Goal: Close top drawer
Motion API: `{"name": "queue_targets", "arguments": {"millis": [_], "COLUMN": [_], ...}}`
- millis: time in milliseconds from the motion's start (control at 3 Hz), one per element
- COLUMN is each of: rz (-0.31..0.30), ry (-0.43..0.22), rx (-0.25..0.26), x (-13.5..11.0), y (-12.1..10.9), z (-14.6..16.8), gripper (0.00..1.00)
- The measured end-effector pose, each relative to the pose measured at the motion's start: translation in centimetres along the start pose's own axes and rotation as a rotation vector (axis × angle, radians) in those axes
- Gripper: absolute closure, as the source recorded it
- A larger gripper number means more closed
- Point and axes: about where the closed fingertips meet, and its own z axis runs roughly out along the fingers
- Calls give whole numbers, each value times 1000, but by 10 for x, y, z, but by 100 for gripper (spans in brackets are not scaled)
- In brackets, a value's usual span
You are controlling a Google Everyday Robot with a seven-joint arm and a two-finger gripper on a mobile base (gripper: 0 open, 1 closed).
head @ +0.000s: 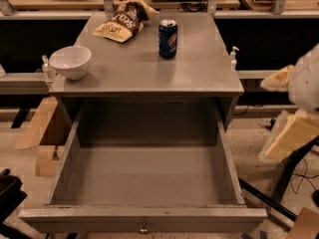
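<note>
- Gripper (290, 114): a pale, out-of-focus form at the right edge of the view, at about the height of the cabinet top. It hangs in the air to the right of the drawer and touches nothing. It is spread.
- Top drawer (144, 176): a wide, deep grey wooden box, pulled far out of the cabinet toward the viewer. Its inside shows a bare grey floor and plain side walls.
- Front panel: it lies nearest the viewer, along the bottom edge of the view, and only its top edge and upper face show. One small round metal knob (143, 228) sits at its centre.
- Black object (9, 195): it stands at the lower left, just beside the drawer's left front corner. What it is cannot be told.
- Stand legs (279, 195): dark bars cross the floor to the right of the drawer, below the gripper.
- Cardboard (42, 133): brown pieces lean on the floor to the left of the drawer's side wall.
- Cabinet (149, 78): its grey top overhangs the rear of the drawer opening.
- Bowl (71, 61): white, at the top's left front corner.
- Can (168, 32): blue and upright, right of centre toward the back.
- Snack bag (121, 23): it lies flat at the back, left of the can.
- Pump bottle (233, 57): it stands beside the cabinet's right edge.
- Shelf (60, 1): a wooden one runs behind the cabinet.
</note>
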Motion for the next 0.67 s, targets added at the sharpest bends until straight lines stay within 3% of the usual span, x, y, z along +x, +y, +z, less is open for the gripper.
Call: {"name": "queue_targets", "arguments": {"millis": [667], "rz": [114], "ry": [-205], "rx": [18], "x": [30], "y": [84], "z": [61], "gripper": [66]}}
